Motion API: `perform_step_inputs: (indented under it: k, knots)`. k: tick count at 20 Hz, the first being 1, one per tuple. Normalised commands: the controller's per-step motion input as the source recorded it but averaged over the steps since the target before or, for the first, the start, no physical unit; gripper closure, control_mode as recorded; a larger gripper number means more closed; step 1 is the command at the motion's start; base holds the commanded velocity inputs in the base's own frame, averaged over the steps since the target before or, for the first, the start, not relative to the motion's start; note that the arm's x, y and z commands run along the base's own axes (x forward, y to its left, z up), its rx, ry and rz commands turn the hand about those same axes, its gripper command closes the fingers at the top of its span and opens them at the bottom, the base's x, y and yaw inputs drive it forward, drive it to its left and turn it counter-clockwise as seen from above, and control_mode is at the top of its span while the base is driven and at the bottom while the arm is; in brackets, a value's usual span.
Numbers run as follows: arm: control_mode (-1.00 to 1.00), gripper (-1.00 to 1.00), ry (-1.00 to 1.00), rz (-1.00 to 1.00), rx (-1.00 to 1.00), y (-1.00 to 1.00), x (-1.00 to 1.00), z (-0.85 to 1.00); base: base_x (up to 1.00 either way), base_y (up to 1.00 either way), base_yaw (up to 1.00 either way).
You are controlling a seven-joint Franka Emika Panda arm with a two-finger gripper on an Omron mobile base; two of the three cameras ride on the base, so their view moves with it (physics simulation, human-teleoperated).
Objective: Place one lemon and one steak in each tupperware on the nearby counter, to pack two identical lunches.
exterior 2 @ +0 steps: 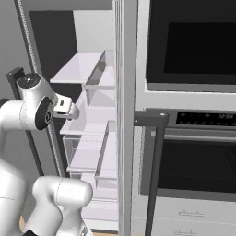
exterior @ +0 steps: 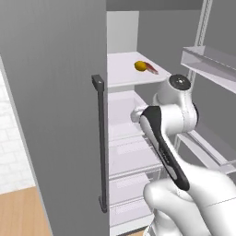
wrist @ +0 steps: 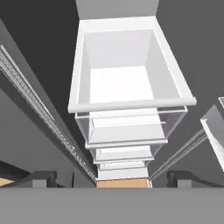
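Lemon (exterior: 140, 66) sits on upper fridge shelf (exterior: 124, 73), steak (exterior: 151, 69) touching it at 4 o'clock. Hand (wrist: 112, 178) w/ fingers spread wide, holding nothing, points down at white drawer (wrist: 131, 105) inside open fridge, below that shelf.

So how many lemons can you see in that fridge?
1. A lemon sits on the upper fridge shelf in the left base view, with a steak touching it. Another may be hidden elsewhere.
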Motion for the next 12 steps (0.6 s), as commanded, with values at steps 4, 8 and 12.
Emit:
perform_step_inputs:
  k: [4, 8, 12]
  knots:
    - [-1.00, -1.00, -0.44, -0.05, 0.06, -0.78, 0.10, 1.00, 0.00, 0.00, 0.00]
    - [-1.00, -1.00, -0.25, -0.01, 0.16, -0.42, 0.67, 1.00, 0.00, 0.00, 0.00]
    - [-1.00, -1.00, -0.09, -0.10, 0.07, -0.01, 0.83, 1.00, 0.00, 0.00, 0.00]
